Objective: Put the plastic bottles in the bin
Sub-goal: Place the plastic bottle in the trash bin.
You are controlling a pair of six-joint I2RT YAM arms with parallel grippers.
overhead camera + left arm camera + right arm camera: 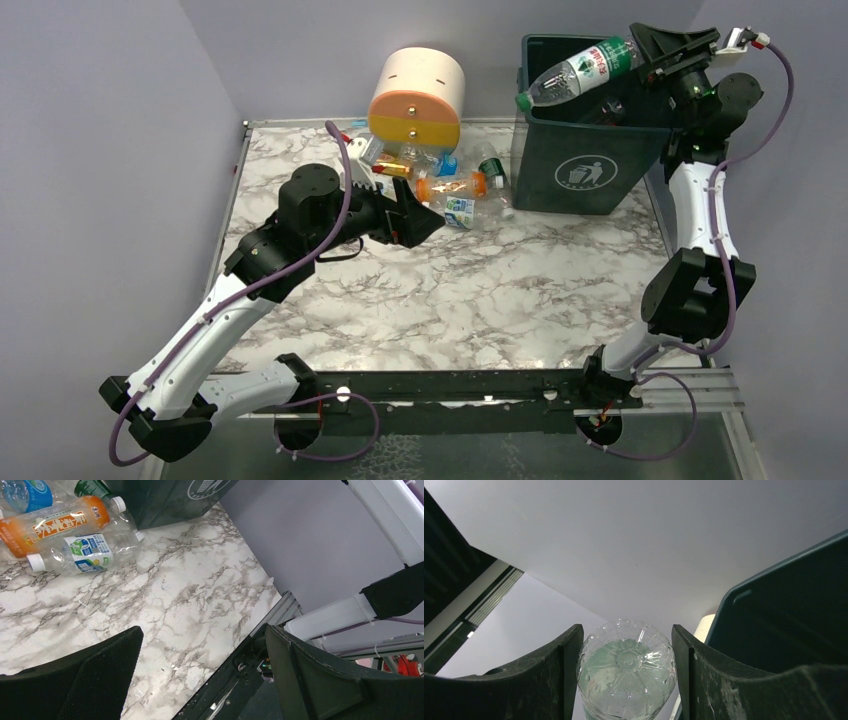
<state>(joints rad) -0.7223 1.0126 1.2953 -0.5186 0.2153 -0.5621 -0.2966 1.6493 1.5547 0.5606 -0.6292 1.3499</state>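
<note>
- Bottle (pixel 578 70), green-labelled, pinched at its base by right hand (pixel 650 52), slanting over bin's (pixel 585 175) open top.
- Left hand (pixel 418 215) spread wide beside loose bottles (pixel 455 192) near bin.
- Marble bench (pixel 480 290) from those bottles to near edge.

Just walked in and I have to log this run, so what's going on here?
The right arm has its jaws closed on a green-labelled bottle and holds it sideways over the bin, not yet dropped. The left arm points at the other bottles lying by the drawer unit; its jaws are wide open and empty.
</note>
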